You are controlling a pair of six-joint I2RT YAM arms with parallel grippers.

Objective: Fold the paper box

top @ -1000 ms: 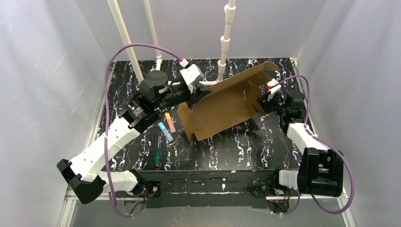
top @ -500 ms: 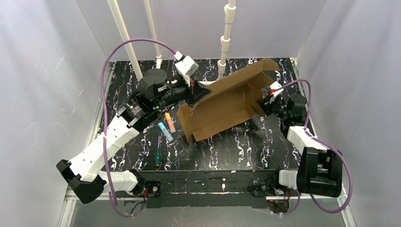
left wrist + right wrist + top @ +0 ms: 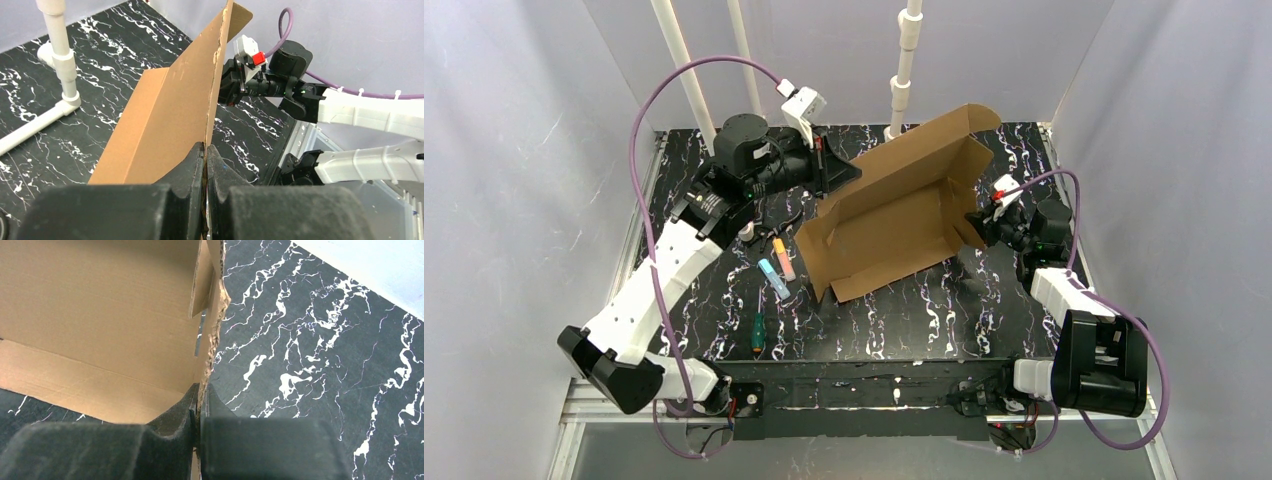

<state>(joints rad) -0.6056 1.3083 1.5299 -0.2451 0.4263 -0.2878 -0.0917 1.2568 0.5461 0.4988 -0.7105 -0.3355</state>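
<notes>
The paper box [image 3: 894, 215] is a brown corrugated cardboard sheet, partly folded, with its back panel raised and its front flaps resting on the black marbled table. My left gripper [image 3: 849, 175] is shut on the upper left edge of the raised panel; in the left wrist view the paper box [image 3: 170, 110] runs edge-on between the shut jaws of that gripper [image 3: 205, 147]. My right gripper [image 3: 976, 222] is shut on the box's right side flap. In the right wrist view the paper box [image 3: 100, 315] has its ragged edge pinched in that gripper [image 3: 199, 389].
Small tools lie on the table [image 3: 984, 300] left of the box: an orange marker [image 3: 783, 258], a light blue marker [image 3: 773, 278] and a green-handled screwdriver [image 3: 757, 330]. White pipes [image 3: 904, 70] stand at the back, close behind the raised panel. Grey walls enclose the table.
My left gripper has moved back and slightly to the left with the box's edge, so the back panel stands steeper. The right gripper has stayed almost in place on the side flap.
</notes>
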